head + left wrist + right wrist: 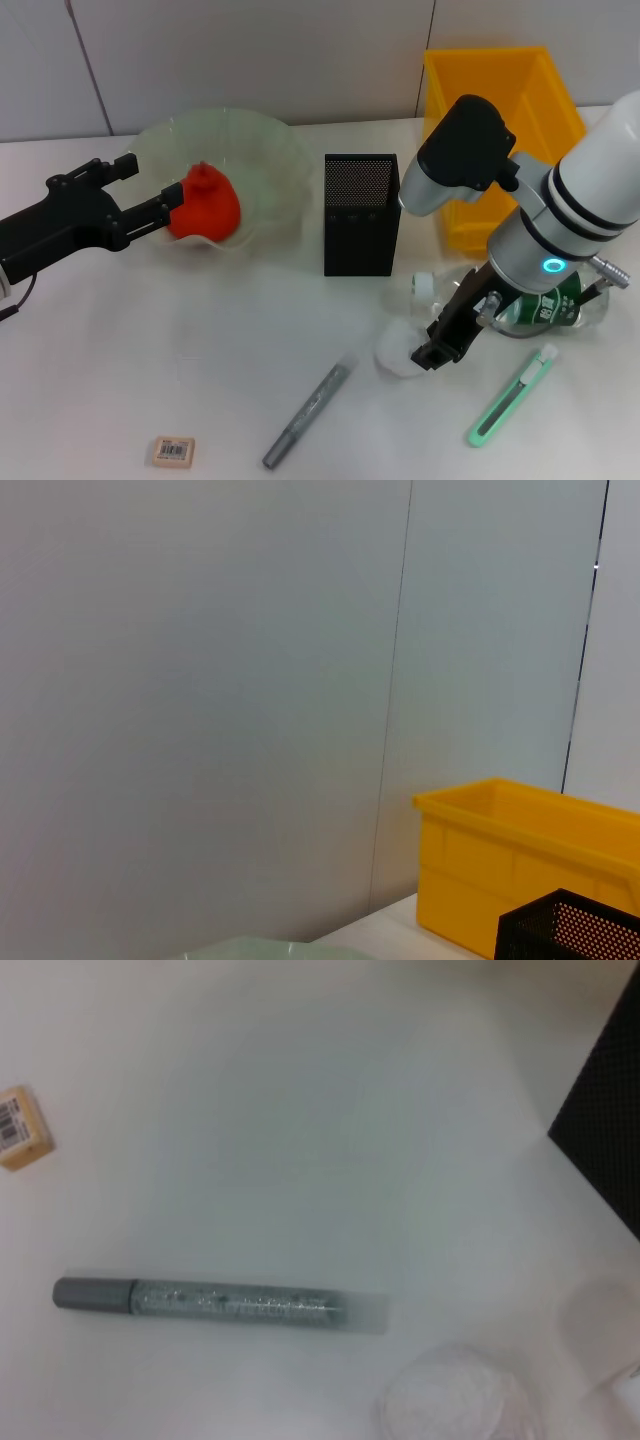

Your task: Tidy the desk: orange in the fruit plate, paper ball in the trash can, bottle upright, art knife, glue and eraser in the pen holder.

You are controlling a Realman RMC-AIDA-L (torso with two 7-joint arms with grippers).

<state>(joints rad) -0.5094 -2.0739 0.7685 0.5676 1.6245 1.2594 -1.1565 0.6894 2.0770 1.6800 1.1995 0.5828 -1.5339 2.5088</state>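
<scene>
One orange sits in the fruit plate by the open left pincer, while the right pincer, fingers apart, hovers over one paper ball beside one lying bottle, with one glue, one art knife and one eraser near on the counter.

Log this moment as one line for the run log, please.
left pincer: at orange in fruit plate | right pincer: over paper ball | bottle: lying | glue, art knife, eraser: on desk

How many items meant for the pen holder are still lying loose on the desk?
3. The eraser lies at the front left, the glue front centre, and the art knife front right, beside the right gripper. The holder's inside isn't visible.
</scene>
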